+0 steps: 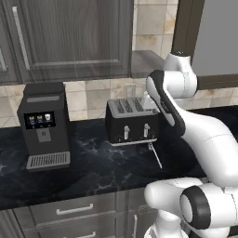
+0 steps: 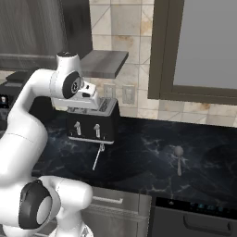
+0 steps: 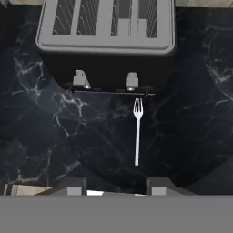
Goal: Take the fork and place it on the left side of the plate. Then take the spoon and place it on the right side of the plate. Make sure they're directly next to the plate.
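On the left I've got the coffee machine sitting idle, then the toaster. The fork lies flat on the dark table, tines toward the toaster's front, just beside it. My jaws hover above its handle end, parted about halfway, holding nothing. I'd call this the approach for the fork pickup; next I need to descend straight and close across the handle. Far right, the spoon waits, well apart.

At the frame's centre, a pale silver fork lies on black white-veined marble counter. Above, the toaster is black with a grey slotted top.
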